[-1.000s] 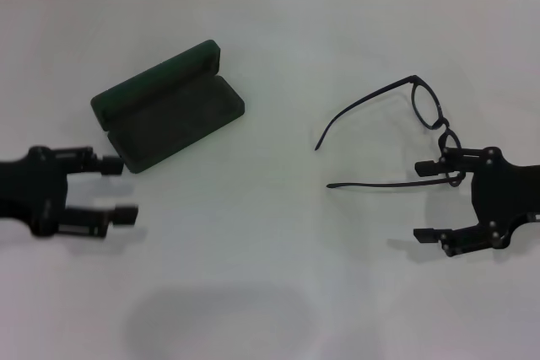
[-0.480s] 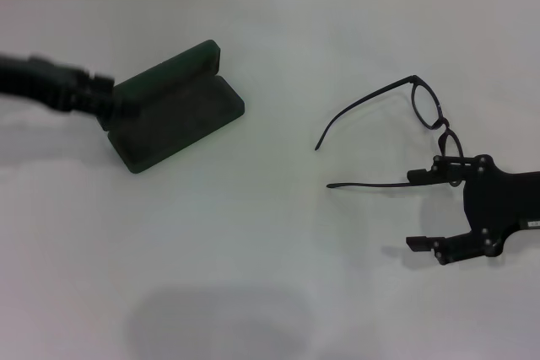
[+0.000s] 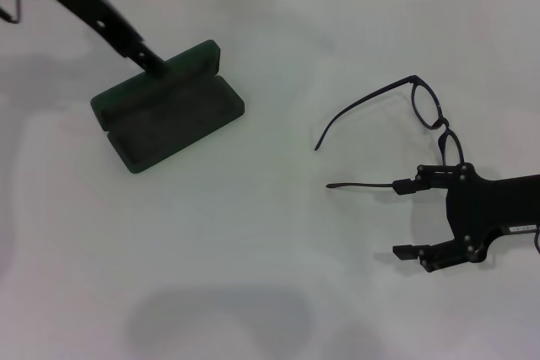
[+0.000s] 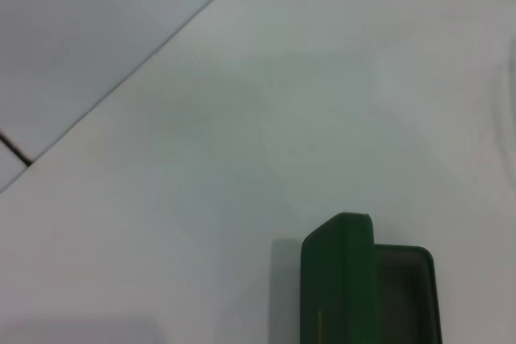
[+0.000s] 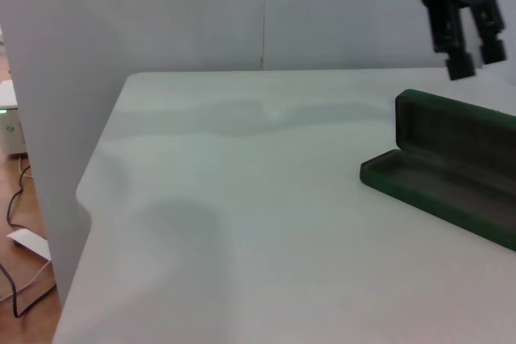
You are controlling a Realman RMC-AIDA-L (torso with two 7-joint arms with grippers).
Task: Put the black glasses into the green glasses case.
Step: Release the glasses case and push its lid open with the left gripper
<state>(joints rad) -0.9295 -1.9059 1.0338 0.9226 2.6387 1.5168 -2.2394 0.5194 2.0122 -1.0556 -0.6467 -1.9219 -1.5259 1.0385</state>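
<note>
You see even, bright overhead light on the white tabletop (image 3: 278, 276); soft shadows; the left-wrist view is blurred.

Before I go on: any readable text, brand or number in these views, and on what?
None can be read.
Green glasses case: a thin gold mark on the lid's outside, too small to read.
Right gripper: a small pale label on its body, too small to read.
Black glasses: no marking visible.

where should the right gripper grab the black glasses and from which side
Best bet is the near temple arm of the black glasses, from above. They lie unfolded on the table, and that slim arm runs past the open right gripper, so a short shift would bring the fingers astride it.
</note>
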